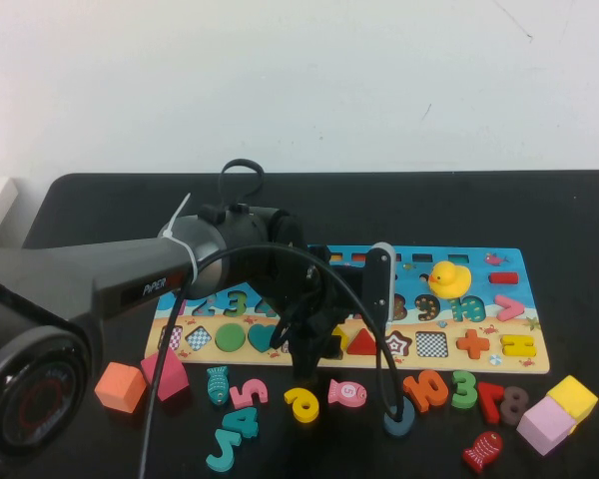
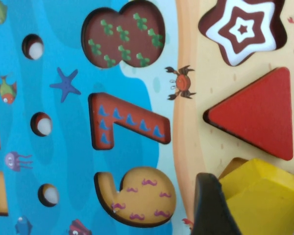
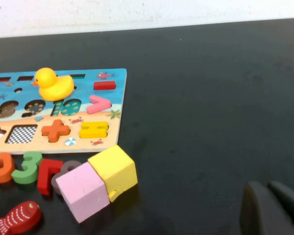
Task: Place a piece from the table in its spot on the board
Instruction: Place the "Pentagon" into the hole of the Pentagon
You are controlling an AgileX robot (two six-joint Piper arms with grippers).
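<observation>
My left gripper [image 1: 319,344] hangs over the sandy shape row of the board [image 1: 499,299], between the blue heart and the red triangle [image 1: 361,343]. It is shut on the piece [image 2: 264,196], a thick yellow pentagon block. A black finger [image 2: 210,205] presses against the block's side. The block sits tilted over the place, of which only a brown edge [image 2: 232,166] shows beside the triangle [image 2: 259,115]. In the high view the place is hidden under the gripper. My right gripper [image 3: 272,208] hangs well above bare table [image 3: 210,98], its dark fingers close together and holding nothing.
A rubber duck [image 1: 447,279] stands on the board's right part. Loose numerals, fish and a yellow 6 [image 1: 301,404] lie in front of the board. An orange cube [image 1: 120,387] sits front left; yellow [image 1: 573,396] and pink [image 1: 545,424] cubes sit front right.
</observation>
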